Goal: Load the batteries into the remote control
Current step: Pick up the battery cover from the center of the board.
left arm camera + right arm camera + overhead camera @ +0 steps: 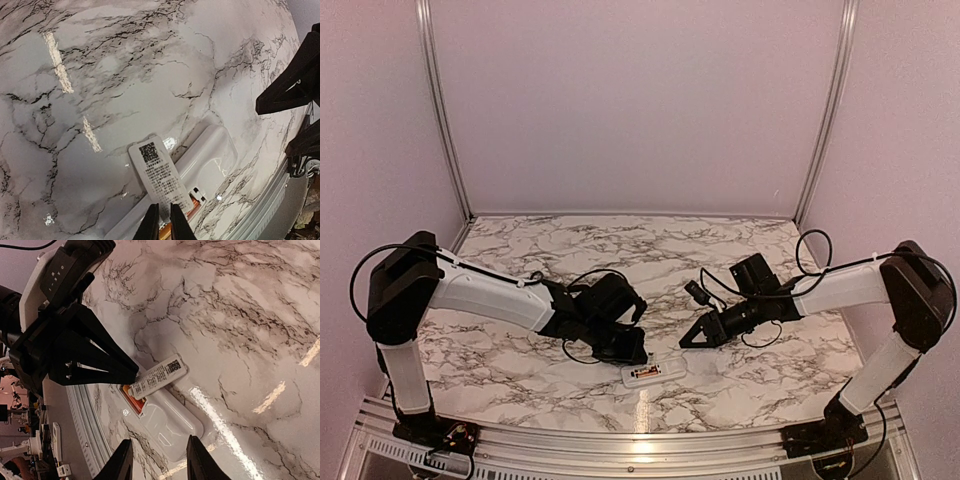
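The white remote control (655, 373) lies back up near the table's front edge. Its battery recess is open and shows the orange batteries (134, 402) inside, also seen in the left wrist view (196, 206). My left gripper (161, 222) is shut on the thin white battery cover (162, 175), which carries a printed label and a QR code. It holds the cover tilted over the recess end of the remote (212, 157). My right gripper (159, 457) is open and empty, just above the remote's other end (170, 425). The cover (157, 376) meets the left gripper (75, 355) over the recess.
The marble table top (620, 260) stretches back to the walls. A metal rail (640, 455) runs along the front edge, close to the remote. The right gripper's black fingers (290, 85) stand close to the left gripper.
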Tool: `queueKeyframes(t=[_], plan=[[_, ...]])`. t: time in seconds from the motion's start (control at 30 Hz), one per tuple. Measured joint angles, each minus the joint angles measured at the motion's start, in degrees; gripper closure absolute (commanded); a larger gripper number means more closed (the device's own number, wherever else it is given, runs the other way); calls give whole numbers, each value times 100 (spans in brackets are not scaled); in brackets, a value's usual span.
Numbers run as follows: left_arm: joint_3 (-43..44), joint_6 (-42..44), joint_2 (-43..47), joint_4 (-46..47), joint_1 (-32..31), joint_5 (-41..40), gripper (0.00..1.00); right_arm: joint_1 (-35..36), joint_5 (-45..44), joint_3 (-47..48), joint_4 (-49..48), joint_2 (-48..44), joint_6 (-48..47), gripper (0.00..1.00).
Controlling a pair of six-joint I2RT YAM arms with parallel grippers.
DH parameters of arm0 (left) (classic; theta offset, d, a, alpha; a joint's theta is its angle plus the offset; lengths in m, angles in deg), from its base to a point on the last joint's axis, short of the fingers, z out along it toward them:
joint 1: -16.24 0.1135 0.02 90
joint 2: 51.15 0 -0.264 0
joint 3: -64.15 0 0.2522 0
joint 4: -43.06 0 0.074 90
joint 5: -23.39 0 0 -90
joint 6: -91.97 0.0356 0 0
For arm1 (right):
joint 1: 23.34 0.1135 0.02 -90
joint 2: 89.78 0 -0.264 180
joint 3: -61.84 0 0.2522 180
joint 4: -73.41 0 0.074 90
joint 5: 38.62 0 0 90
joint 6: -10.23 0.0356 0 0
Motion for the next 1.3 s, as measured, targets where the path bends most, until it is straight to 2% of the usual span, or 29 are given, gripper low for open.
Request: queueKeyframes(t=[0.07,0.13,0.17,0.27,0.33,0.43,0.63,0.9,1.3], plan=[[-4,20,0,22,15,22,100,0,0,0,0,0,0,65],[-22,17,0,76,26,52,100,0,0,0,0,0,0,65],[-46,24,4,127,28,81,96,0,0,0,0,0,0,65],[-109,59,2,212,33,125,71,0,2,0,2,0,0,64],[-131,-4,4,236,48,133,64,0,0,0,2,0,0,64],[-136,-26,4,269,59,122,59,0,0,0,2,0,2,65],[-136,-94,2,308,68,122,59,0,0,0,0,0,2,65],[-173,-376,-2,769,68,369,61,0,-22,72,-22,28,24,77],[-400,-833,-35,997,68,267,61,232,-201,420,-85,581,90,83]])
